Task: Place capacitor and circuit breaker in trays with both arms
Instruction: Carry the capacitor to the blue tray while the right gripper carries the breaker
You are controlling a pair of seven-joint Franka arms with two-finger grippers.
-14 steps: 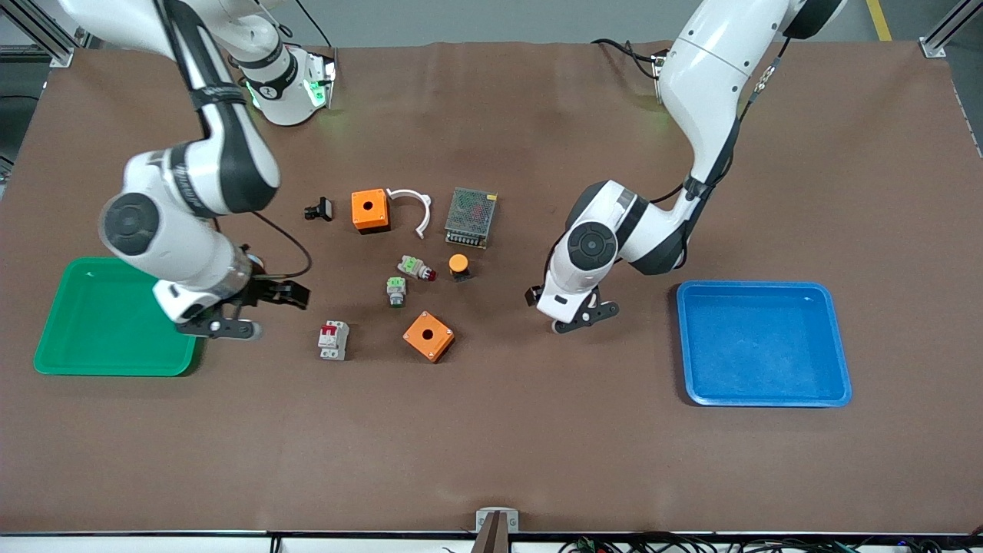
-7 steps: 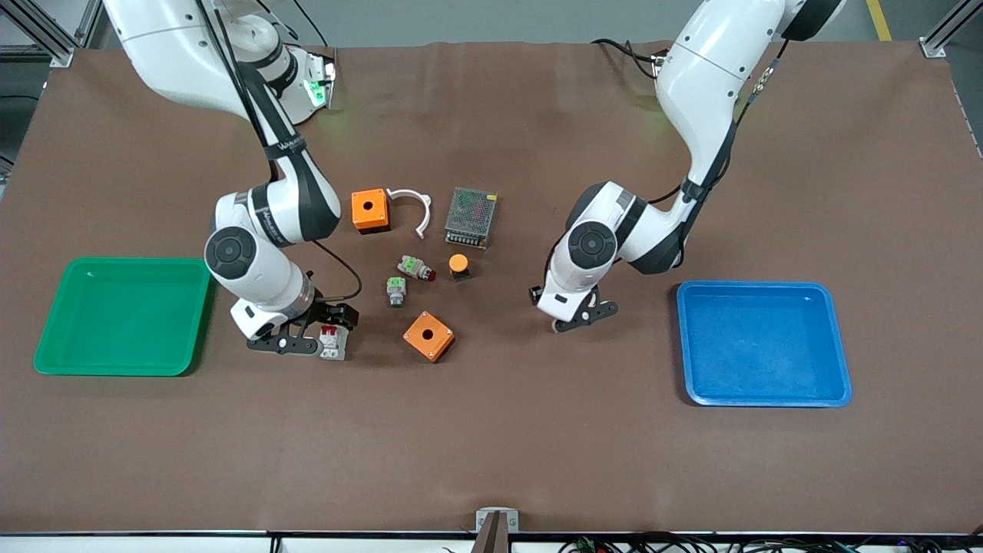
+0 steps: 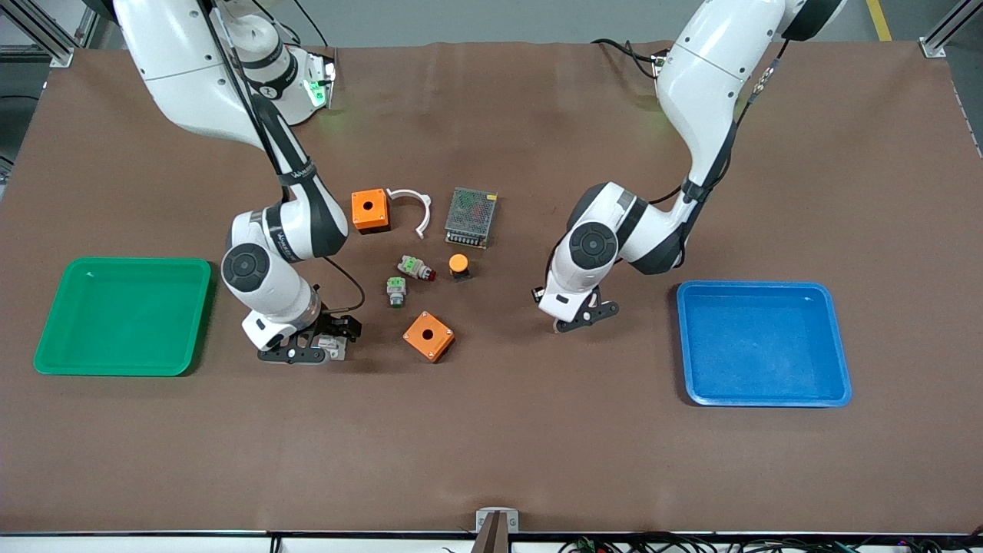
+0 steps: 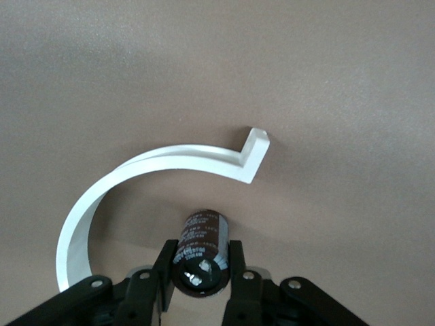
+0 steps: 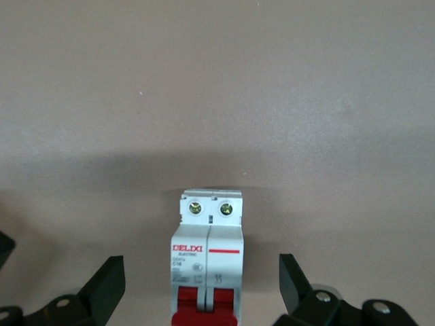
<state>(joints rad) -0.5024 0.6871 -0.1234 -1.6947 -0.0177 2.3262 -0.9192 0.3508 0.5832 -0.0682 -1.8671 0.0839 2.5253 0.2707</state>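
Observation:
The capacitor (image 4: 200, 246), a small black cylinder with a silvery end, sits between the fingers of my left gripper (image 4: 200, 263), which is shut on it. In the front view my left gripper (image 3: 574, 322) is low over the bare mat between the parts cluster and the blue tray (image 3: 764, 399), and the capacitor is hidden there. The circuit breaker (image 5: 207, 255), light grey with red levers, lies on the mat between the open fingers of my right gripper (image 5: 202, 285). In the front view my right gripper (image 3: 307, 352) is down over the breaker (image 3: 335, 350), next to the green tray (image 3: 123, 369).
A white curved clip (image 4: 136, 183) shows in the left wrist view. Among the parts are two orange boxes (image 3: 370, 210) (image 3: 428, 336), two grey parts with green tops (image 3: 415, 266) (image 3: 396, 290), an orange-capped button (image 3: 458, 265), a mesh-topped box (image 3: 471, 216) and the white clip (image 3: 415, 207).
My right arm swung from beside the green tray to the circuit breaker and came down with its fingers on either side of it. My left arm has barely moved.

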